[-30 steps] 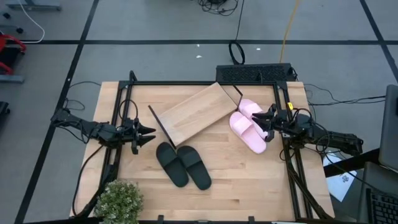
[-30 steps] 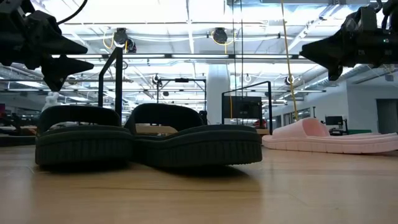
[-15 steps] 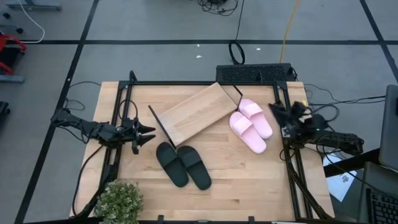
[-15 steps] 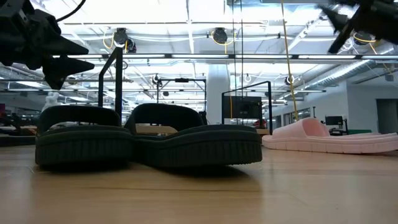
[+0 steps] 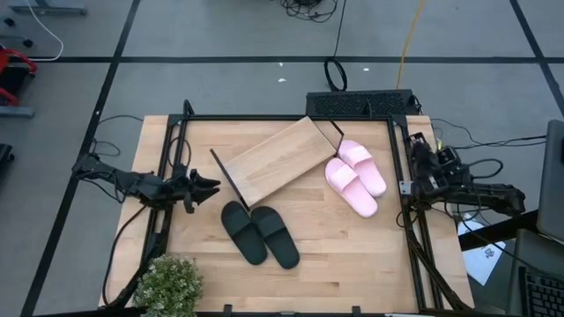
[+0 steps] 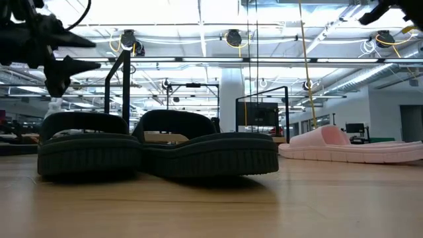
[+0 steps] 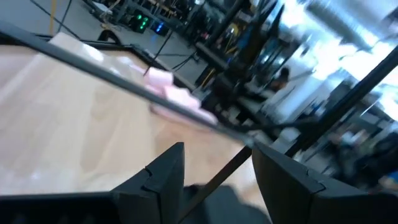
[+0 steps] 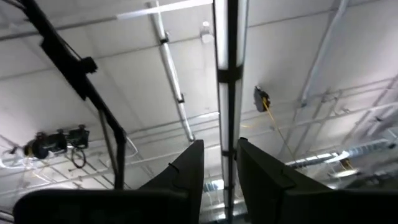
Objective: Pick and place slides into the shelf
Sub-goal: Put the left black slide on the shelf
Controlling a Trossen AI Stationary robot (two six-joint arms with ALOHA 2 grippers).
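The black pair of slides lies soles down on the tabletop near its near edge, and looms large in the low view. The pink pair lies right of the shelf, a light board in a black wire frame set askew at mid-table. My left gripper hovers open, left of the shelf and above the black pair's far end. My right gripper is at the table's right edge, tipped upward and open; its wrist view shows only ceiling.
A potted plant stands at the near left corner. A black keyboard-like bar lies at the far edge. Black frame rails run along the table's left and right sides. Bare wood shows near the right near corner.
My right gripper has drawn back from the pink slides toward the table's right edge, risen, and tipped to point upward. My left gripper has risen slightly. The slides and shelf have stayed put.
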